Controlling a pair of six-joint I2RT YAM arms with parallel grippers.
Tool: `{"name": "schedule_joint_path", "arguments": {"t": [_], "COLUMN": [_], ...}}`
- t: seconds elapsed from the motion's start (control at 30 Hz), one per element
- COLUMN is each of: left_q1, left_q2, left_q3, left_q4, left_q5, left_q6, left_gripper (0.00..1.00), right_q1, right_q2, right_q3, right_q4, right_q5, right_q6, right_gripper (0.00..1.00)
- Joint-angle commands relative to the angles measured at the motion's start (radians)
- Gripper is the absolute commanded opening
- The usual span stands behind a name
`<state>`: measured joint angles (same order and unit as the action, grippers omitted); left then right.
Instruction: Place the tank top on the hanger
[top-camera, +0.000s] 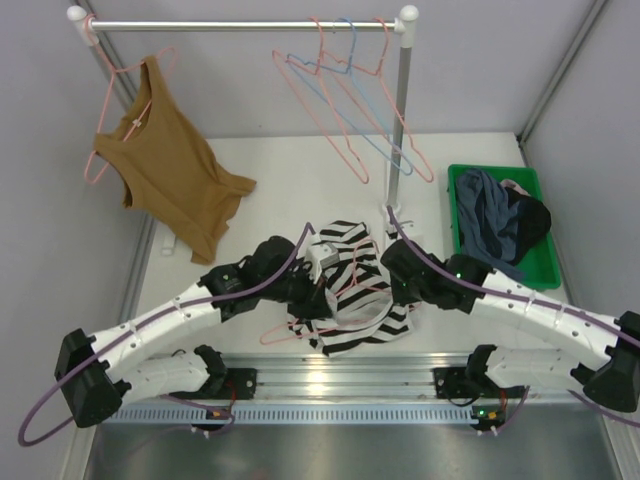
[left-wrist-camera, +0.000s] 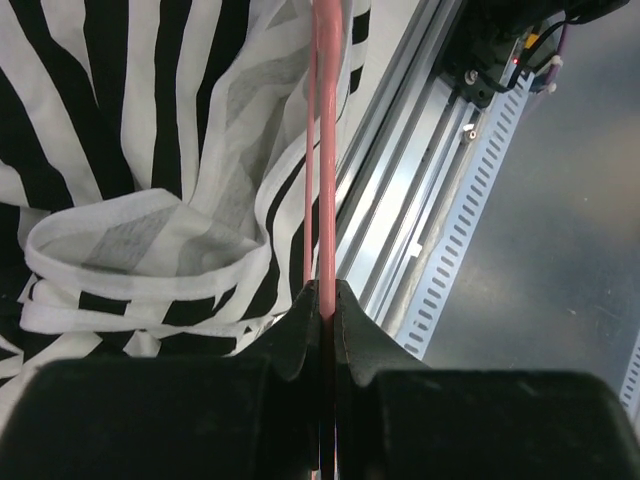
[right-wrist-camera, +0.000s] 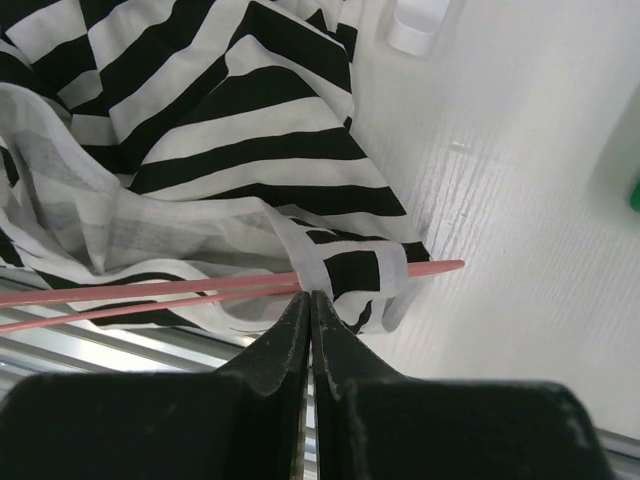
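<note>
The crumpled tank top, boldly black-and-white striped, lies on the table between the arms. The left gripper clamps the pink hanger. The right gripper is closed beside a white strap.

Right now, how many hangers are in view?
5: one pink holding the brown top, rail's left; two pink and one blue bunched at its right; one pink hanger in the striped tank top. Others may overlap.
</note>
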<state>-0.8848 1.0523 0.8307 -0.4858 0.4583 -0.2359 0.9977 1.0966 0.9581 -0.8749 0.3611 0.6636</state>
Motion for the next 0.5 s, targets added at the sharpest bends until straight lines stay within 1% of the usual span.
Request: {"name": "schedule_joint_path", "arguments": {"t": [0.0,0.2,0.47], "left_q1": [-0.005,-0.003,-0.003], "left_q2": [-0.006,0.037,0.116], "left_q3": [-0.050,-0.113,-0.139], "left_q4": [0.232,0.415,0.605], "left_q5": [0.052,0.094,0.140], "left_q6": [-0.028,-0.068,-0.108], "left_gripper": [0.00,0.00,0.00], "right_q1": [0.024,0.038,0.045], "right_q2": [-0.032,-0.030,-0.044], "right_q3": [0.085,0.126,0.169], "right_q4": [-0.030,-0.052,-0.079], "right_q5": [0.033,0.044,0.078], "right_q6": [-0.007,-0.018,-0.016], "right_gripper": [0.00,0.00,0.00]}}
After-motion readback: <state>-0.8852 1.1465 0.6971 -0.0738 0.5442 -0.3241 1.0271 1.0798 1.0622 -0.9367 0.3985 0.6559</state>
